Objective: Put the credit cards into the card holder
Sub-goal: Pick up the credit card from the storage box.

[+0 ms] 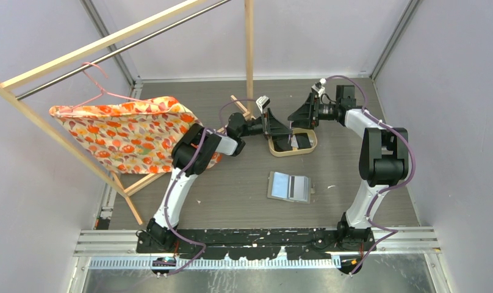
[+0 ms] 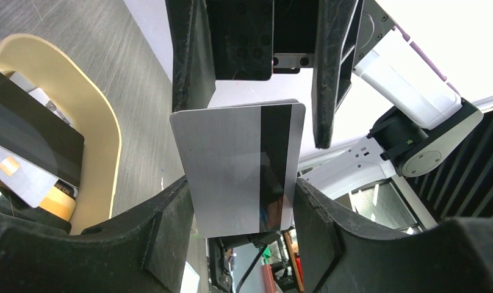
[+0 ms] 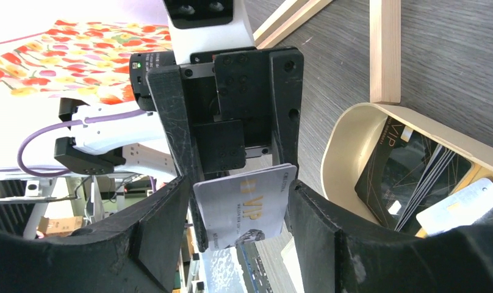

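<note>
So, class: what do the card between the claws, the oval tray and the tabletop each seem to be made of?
Card: glossy plastic, probably; silver face with a dark stripe that mirrors things.
Tray: pale wood, likely; smooth matt rim bent into a curve.
Tabletop: grey wood-grain laminate, seemingly; fine streaks.

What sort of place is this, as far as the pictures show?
Probably a robot test cell: two arms bolted at the table edge, plain walls in metal framing, a prop clothes rack.
</note>
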`<state>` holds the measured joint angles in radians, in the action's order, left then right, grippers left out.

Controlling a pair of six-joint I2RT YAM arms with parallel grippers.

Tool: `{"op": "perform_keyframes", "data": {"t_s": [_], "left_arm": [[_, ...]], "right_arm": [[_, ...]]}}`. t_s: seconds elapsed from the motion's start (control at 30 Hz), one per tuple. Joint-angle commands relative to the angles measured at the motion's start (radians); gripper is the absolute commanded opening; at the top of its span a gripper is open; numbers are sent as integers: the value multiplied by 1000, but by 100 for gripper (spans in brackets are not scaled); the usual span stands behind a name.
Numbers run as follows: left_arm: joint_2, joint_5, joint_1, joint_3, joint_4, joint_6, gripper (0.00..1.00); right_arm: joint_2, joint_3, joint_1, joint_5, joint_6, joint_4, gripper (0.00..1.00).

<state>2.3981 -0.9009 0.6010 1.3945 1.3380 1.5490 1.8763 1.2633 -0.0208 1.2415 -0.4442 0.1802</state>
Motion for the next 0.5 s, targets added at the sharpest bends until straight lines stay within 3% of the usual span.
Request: {"op": "perform_keyframes", "data": {"t_s": [0.0, 0.47], "left_arm": [[2, -26, 5, 29, 93, 42, 57], [14, -27, 7, 42, 92, 58, 58]], "right_arm": [[-41, -3, 5, 41, -68, -93, 64], [-44, -10, 16, 59, -122, -147, 57]]}}
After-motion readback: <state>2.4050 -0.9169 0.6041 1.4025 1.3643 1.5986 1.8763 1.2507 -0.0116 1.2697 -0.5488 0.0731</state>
